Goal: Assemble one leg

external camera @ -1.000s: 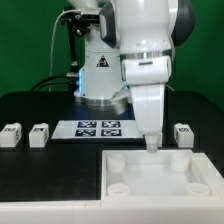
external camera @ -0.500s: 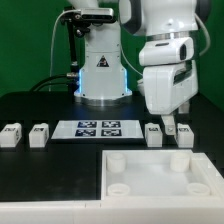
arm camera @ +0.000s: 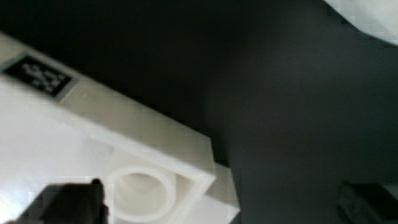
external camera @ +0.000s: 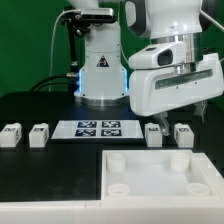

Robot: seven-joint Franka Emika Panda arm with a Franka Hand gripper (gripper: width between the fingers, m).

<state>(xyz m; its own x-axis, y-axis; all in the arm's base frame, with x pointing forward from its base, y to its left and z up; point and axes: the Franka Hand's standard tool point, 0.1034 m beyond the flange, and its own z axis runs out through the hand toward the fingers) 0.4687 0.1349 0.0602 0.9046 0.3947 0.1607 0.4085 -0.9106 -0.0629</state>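
Note:
Four small white legs stand on the black table behind the panel: two at the exterior view's left (external camera: 10, 135) (external camera: 39, 134) and two at its right (external camera: 154, 135) (external camera: 183, 133). The large white square panel (external camera: 160, 176) with round corner sockets lies in front. My gripper (external camera: 184, 114) hangs tilted above the two right legs, touching neither. In the wrist view the gripper (arm camera: 222, 205) is open and empty, with its dark fingertips (arm camera: 68, 203) far apart. Below it are the panel's corner (arm camera: 107, 120) and one socket (arm camera: 143, 192).
The marker board (external camera: 98, 128) lies flat between the left and right pairs of legs. The robot base (external camera: 100, 70) stands behind it. A blurred white shape (arm camera: 365, 15) shows at the wrist view's edge.
The gripper has risen from the panel's far edge, moved to the exterior view's right and tilted. The leg it hid a second ago now stands in plain view.

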